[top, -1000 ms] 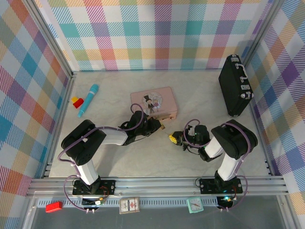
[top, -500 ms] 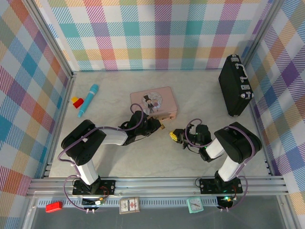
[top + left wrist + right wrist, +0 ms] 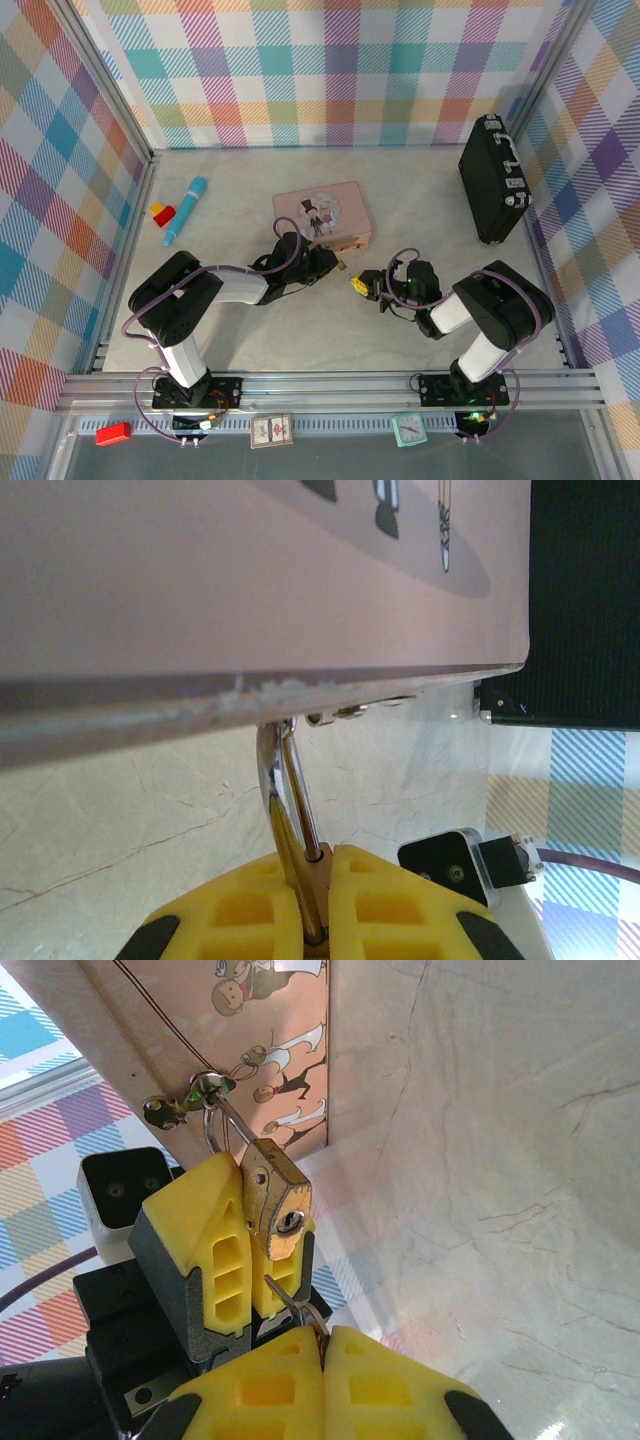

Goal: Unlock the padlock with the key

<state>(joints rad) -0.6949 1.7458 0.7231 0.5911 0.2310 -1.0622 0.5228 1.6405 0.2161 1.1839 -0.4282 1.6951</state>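
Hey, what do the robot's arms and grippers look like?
The left arm and right arm are black with white middle sections, each trailed by a looping purple cable. The left gripper and right gripper have yellow honeycombed fingers on black bases.

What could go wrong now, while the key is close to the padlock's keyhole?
The key is thin and juts from the right fingers just short of the keyhole; a small misaim may twist it or make it slip. The padlock hangs on the hasp of the pink tin; pushing could tilt it in the left fingers.
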